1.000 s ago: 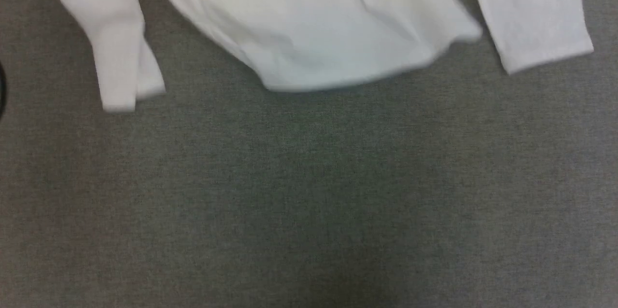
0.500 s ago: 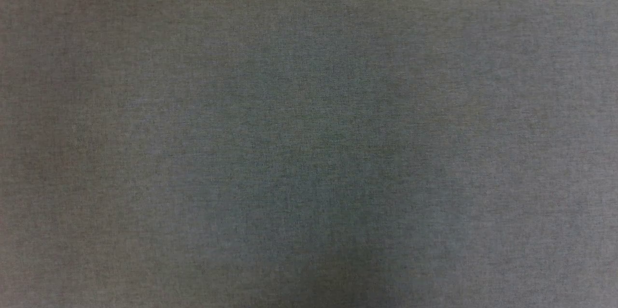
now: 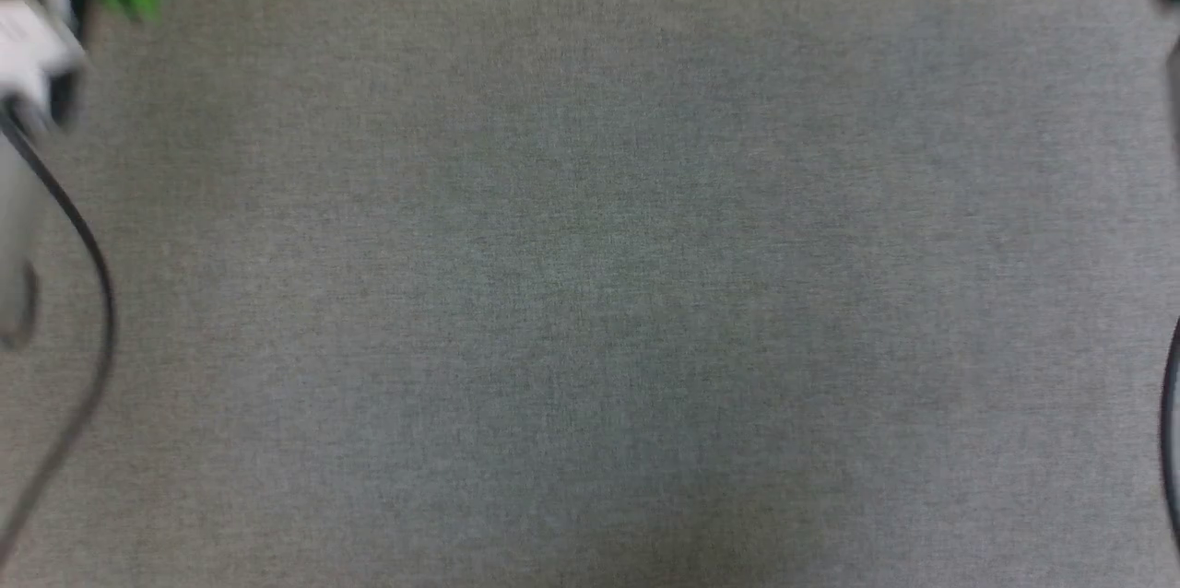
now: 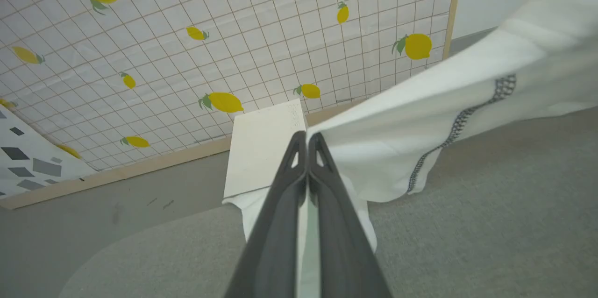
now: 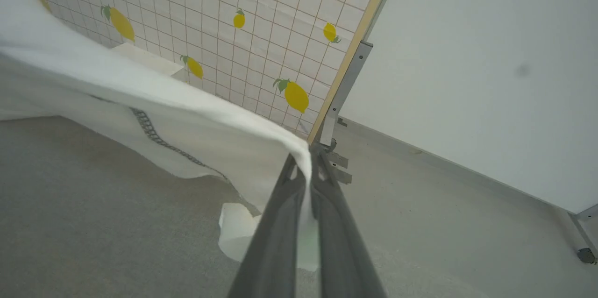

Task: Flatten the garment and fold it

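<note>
The grey cloth surface (image 3: 590, 293) lies bare before the head camera, where the shirt's hem lay a second ago. In the left wrist view the left claw (image 4: 307, 138) is pinched shut on the shirt (image 4: 420, 116), raised taut. In the right wrist view the right claw (image 5: 309, 160) clamps its other end, probably a lift to shake it flat.

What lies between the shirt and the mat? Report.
Nothing visible does. The left end effector and right end effector hold the shirt over the mat, bare mid head view; a box stands farther back.

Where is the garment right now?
In both wrist views: the garment is held up over the grey mat, stretched between left pincer and right pincer, before the lemon-print panel.
</note>
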